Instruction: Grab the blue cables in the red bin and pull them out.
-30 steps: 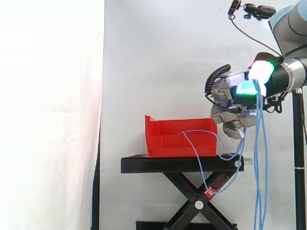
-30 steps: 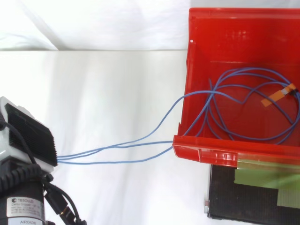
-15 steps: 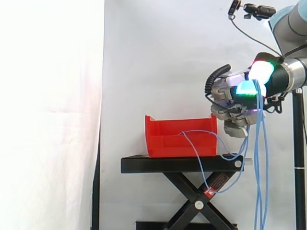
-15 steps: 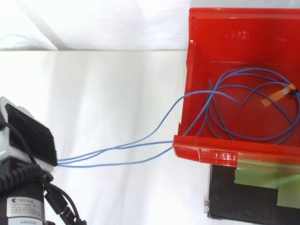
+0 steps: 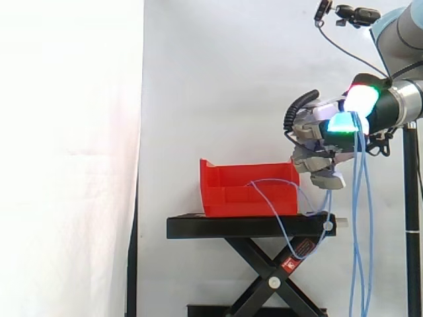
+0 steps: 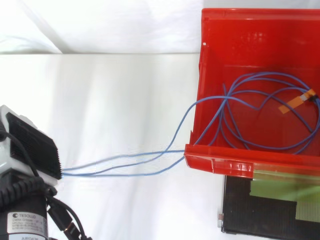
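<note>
the red bin (image 6: pixel 235 35) holds several loose loops of the blue cables (image 6: pixel 226 98), lying crossed over one another on its floor. a short strip of orange tape (image 6: pixel 296 102) sits on the strands toward the bin's far side wall. from the loops, three or so strands climb over the bin's low front lip and run out away from it to the hand (image 5: pixel 324 142).

the hand hangs beside and above the bin's open front, well clear of the rim. its fingers are curled and clamped on the cables, with the glowing lights on the hand's body above them. from that grip, long lengths of cable drop straight down past the bin, and one slack loop sags below its front.

the bin rests on a black stand (image 5: pixel 251 226) with crossed scissor legs. a white curtain (image 5: pixel 218 79) hangs behind the bin.
</note>
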You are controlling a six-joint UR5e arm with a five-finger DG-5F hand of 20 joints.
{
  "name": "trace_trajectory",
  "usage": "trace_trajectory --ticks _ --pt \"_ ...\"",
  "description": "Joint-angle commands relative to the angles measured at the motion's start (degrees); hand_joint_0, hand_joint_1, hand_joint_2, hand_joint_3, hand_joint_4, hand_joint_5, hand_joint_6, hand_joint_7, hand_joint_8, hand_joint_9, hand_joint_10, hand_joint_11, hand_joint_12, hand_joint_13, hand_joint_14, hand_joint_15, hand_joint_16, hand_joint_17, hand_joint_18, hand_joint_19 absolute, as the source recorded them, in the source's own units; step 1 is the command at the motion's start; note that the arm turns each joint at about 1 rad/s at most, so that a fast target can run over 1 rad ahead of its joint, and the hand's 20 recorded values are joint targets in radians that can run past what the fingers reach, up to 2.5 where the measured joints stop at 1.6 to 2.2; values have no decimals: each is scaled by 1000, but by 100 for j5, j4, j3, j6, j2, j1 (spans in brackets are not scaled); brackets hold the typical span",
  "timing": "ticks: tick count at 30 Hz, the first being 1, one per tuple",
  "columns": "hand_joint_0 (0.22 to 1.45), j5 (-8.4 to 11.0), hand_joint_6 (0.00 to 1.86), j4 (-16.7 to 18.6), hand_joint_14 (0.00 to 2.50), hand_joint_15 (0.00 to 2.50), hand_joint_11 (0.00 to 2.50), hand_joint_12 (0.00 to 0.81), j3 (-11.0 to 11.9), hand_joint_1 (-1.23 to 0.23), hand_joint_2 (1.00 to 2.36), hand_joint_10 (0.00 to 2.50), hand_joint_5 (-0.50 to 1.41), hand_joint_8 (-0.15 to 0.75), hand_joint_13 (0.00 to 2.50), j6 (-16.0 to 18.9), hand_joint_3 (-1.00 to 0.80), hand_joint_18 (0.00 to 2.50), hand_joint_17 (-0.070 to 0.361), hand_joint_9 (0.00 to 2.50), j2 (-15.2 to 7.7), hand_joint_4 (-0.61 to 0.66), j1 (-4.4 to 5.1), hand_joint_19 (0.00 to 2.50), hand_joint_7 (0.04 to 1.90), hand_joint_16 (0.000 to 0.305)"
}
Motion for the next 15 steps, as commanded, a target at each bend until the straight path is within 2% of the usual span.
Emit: trace_trajectory --ticks 1,3,9,10,11,15 --pt "927 -6 868 -5 1724 947 1453 347 -2 -766 1000 310 736 335 1031 -1 -1000 771 88 509 6 55 1 978 641 39" --pt "927 -6 866 -5 1948 896 1459 348 7 -766 1000 281 736 336 992 -1 -1000 795 86 517 6 66 1 1018 648 38" --pt "926 -6 861 -5 2183 871 1486 356 -2 -768 1000 300 739 336 926 -1 -1000 813 84 529 -3 59 1 1048 648 37" --pt "926 -6 860 -5 2195 866 1474 355 -2 -768 1000 334 740 336 923 -1 -1000 812 84 529 -3 68 1 1047 647 37" --pt "926 -6 859 -5 2203 887 1437 354 -2 -768 1000 474 740 337 918 -1 -1000 812 84 525 -3 67 1 1047 647 37" --pt "924 -6 861 -5 2282 883 1399 355 -2 -770 1000 667 740 338 901 -71 -1000 814 85 530 -3 71 1 1058 637 38"
